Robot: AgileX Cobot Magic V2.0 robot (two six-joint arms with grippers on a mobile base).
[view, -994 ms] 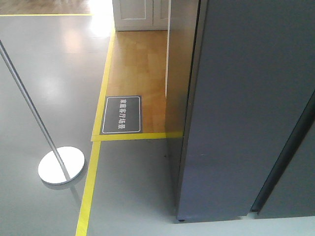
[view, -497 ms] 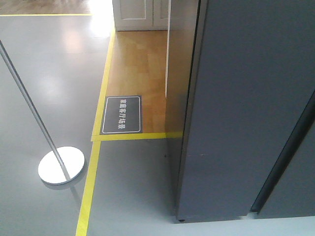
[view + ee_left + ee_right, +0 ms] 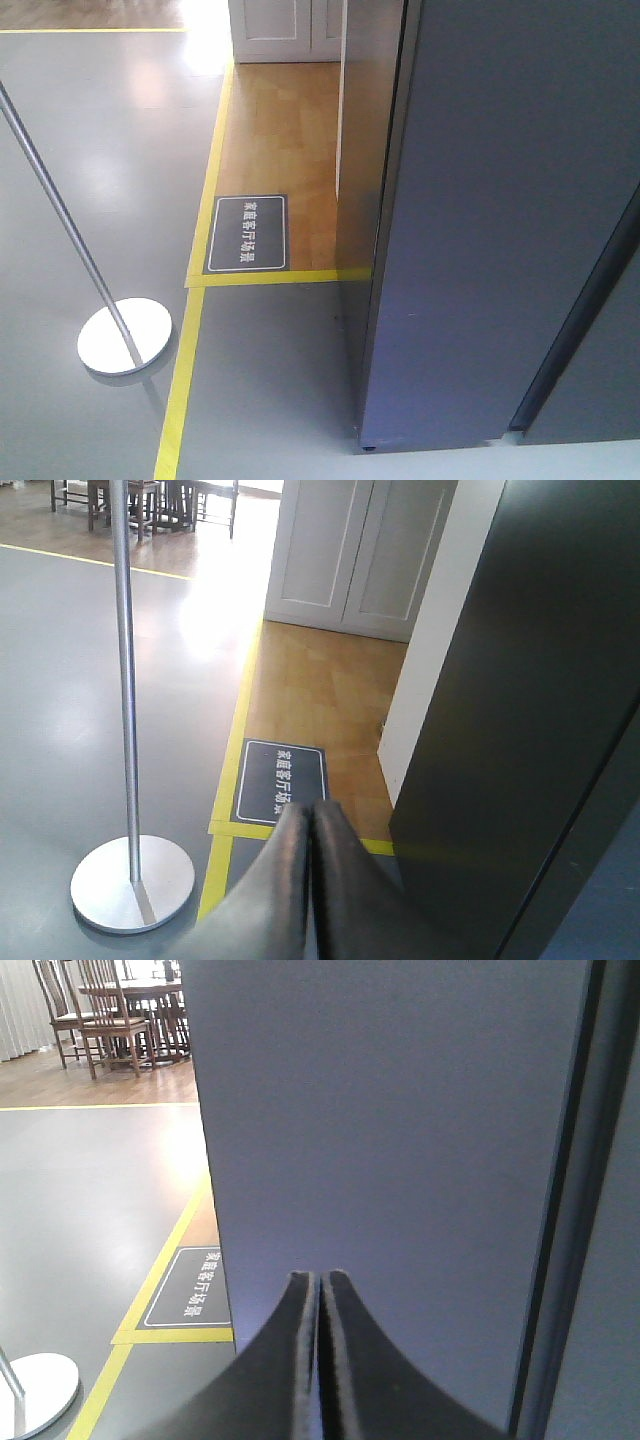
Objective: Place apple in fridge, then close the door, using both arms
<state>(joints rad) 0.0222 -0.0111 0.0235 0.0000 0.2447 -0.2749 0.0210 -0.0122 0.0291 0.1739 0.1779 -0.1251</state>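
Note:
The fridge (image 3: 500, 220) fills the right of the front view as a tall dark grey-blue slab, and its door (image 3: 390, 1130) fills most of the right wrist view. My right gripper (image 3: 320, 1276) is shut, with nothing held, and points at that smooth face from close by. My left gripper (image 3: 308, 805) is also shut and empty. It hangs over the grey floor left of the fridge (image 3: 520, 710). The apple is out of view. The fridge's inside does not show.
A slim metal pole with a round base (image 3: 125, 335) stands on the grey floor at the left, also the pole (image 3: 128, 680) in the left wrist view. Yellow floor tape (image 3: 185, 380) and a dark floor sign (image 3: 247, 233) border a wooden floor strip. White cabinet doors (image 3: 345, 550) stand behind.

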